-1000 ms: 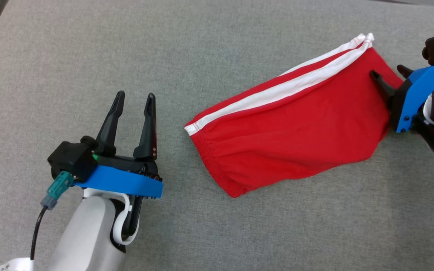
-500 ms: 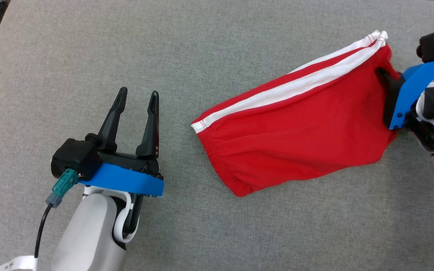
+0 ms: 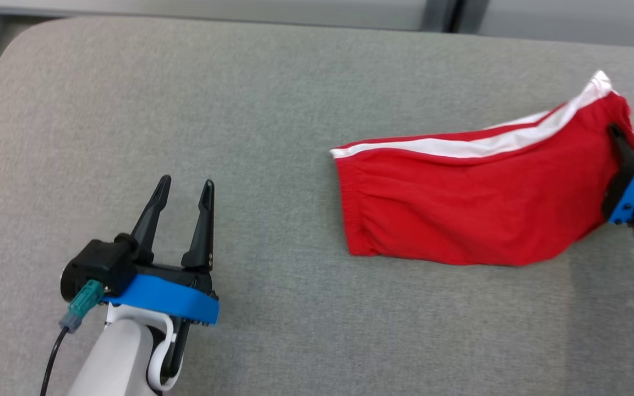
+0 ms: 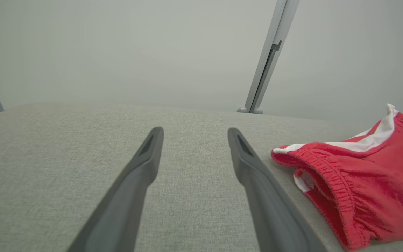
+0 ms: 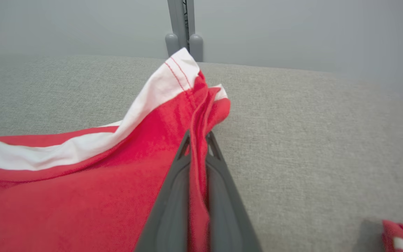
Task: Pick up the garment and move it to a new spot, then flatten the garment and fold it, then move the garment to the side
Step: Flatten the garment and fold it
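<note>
Right gripper (image 5: 198, 135) is clamped on a thin fold at the red garment's (image 3: 460, 209) 3 o'clock end in head view, the rest lying on the grey padded surface (image 3: 240, 110) toward 9; left gripper (image 3: 186, 181) sits at 7 o'clock, fingers apart, empty, well apart from the cloth. Risk, prob.: w/ just an edge fold pinched, drag from the trailing waistband (image 4: 327, 171) end could pull it free or bunch the cloth. Right wrist view shows the fold squeezed btwn both fingers, where head view gives one dark finger against red; left wrist view shows the waistband gaping, flat-looking from above.
</note>
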Controlling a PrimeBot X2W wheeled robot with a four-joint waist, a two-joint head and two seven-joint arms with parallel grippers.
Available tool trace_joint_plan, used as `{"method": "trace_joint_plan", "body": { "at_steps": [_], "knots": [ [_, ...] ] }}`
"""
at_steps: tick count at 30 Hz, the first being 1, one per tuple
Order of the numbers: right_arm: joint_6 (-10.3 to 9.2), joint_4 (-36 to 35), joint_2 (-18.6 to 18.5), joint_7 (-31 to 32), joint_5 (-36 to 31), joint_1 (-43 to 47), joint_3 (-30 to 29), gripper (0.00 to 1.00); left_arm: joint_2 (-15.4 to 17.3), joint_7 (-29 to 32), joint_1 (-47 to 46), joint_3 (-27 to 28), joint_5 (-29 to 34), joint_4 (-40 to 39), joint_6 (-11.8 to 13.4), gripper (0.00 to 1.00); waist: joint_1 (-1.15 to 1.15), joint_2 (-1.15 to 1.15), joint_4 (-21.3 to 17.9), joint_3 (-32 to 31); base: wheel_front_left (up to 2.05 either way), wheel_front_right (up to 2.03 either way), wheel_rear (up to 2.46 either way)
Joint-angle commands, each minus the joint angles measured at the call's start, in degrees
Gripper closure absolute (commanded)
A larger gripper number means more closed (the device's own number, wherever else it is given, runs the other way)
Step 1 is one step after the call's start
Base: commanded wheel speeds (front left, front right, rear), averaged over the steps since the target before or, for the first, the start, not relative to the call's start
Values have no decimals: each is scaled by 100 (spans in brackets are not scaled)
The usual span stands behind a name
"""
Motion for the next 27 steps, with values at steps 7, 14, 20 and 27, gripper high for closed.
{"method": "trace_joint_plan", "body": {
  "at_steps": [7,14,20,27],
  "knots": [
    [3,-792,352,316,-982,803,-930,100,105,-24,296,-105,-41,-6,-41,0,0,0,-381,-522,0,0,0],
    [3,-1595,693,701,-1643,1166,-964,100,106,-13,254,-270,-58,93,-42,0,0,0,-351,-697,0,0,0],
    [3,-1856,913,997,-1741,933,-149,100,42,-15,128,-272,-103,179,0,0,0,0,-219,-684,0,0,0],
    [2,-1301,1397,1134,-1689,474,786,100,-38,-19,84,-221,-134,219,66,0,0,0,1,-584,0,0,0]
  ]
}}
